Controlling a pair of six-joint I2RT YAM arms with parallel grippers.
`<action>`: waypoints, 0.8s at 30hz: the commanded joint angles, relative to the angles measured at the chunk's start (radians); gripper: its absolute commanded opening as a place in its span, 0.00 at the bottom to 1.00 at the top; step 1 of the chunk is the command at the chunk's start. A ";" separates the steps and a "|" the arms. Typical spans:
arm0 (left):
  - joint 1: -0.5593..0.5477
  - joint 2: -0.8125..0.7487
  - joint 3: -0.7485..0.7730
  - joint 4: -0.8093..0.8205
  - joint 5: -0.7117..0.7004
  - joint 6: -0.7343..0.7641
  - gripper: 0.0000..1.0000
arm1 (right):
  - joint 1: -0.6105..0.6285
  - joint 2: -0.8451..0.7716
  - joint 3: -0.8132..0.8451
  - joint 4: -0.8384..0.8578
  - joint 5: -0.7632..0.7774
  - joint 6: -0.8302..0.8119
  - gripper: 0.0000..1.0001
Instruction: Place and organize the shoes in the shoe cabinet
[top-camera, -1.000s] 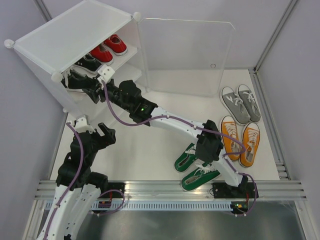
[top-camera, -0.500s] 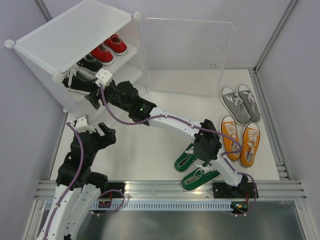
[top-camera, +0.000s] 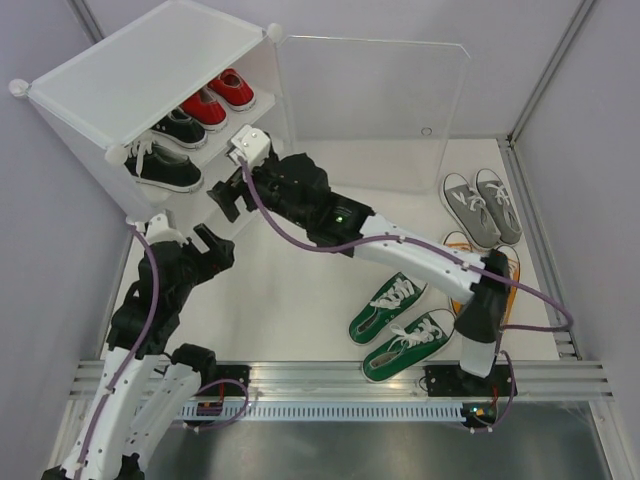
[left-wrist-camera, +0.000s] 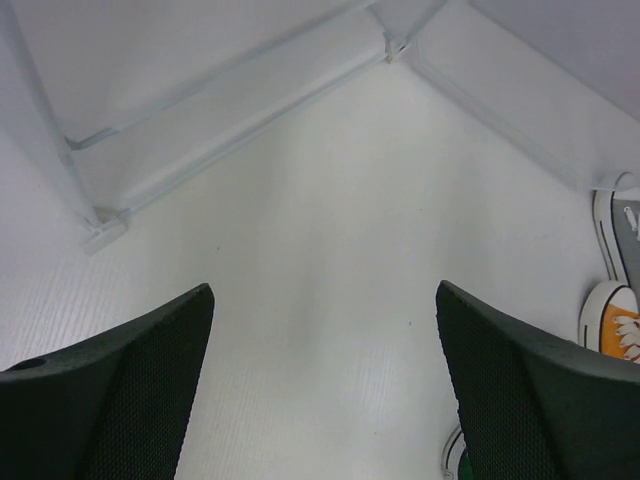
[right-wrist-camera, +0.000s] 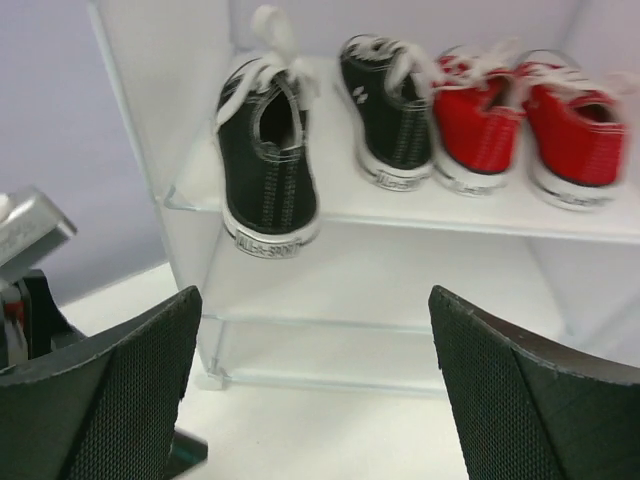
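The shoe cabinet (top-camera: 150, 75) stands at the far left corner of the table (top-camera: 300, 290), its clear door (top-camera: 375, 110) swung wide open. On the upper shelf four shoes sit in a row, heels toward the front: two black shoes (right-wrist-camera: 268, 160) on the left, then the red pair (right-wrist-camera: 520, 125) beside them. The outer black one sits a little apart from its mate, its heel right at the shelf's front lip.

The right gripper (right-wrist-camera: 315, 330) hovers just in front of that shelf, fingers spread wide with nothing between them. The left gripper (left-wrist-camera: 325, 320) hangs well above bare table near the cabinet's foot, its jaws apart too and empty.

The rest of the shoes lie out on the table: the green pair (top-camera: 400, 325) near the front edge, the orange pair (top-camera: 505, 270) partly hidden behind the right arm, and the grey pair (top-camera: 482, 208) beyond them by the right wall.
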 joint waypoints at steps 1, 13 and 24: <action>0.002 0.059 0.127 -0.005 -0.029 -0.084 0.93 | -0.014 -0.179 -0.115 -0.058 0.193 0.000 0.98; -0.125 0.315 0.375 -0.072 -0.323 -0.128 0.60 | -0.096 -0.653 -0.736 -0.104 0.238 0.254 0.98; -0.190 0.456 0.520 -0.072 -0.567 -0.132 0.13 | -0.096 -0.762 -0.892 -0.133 0.177 0.286 0.98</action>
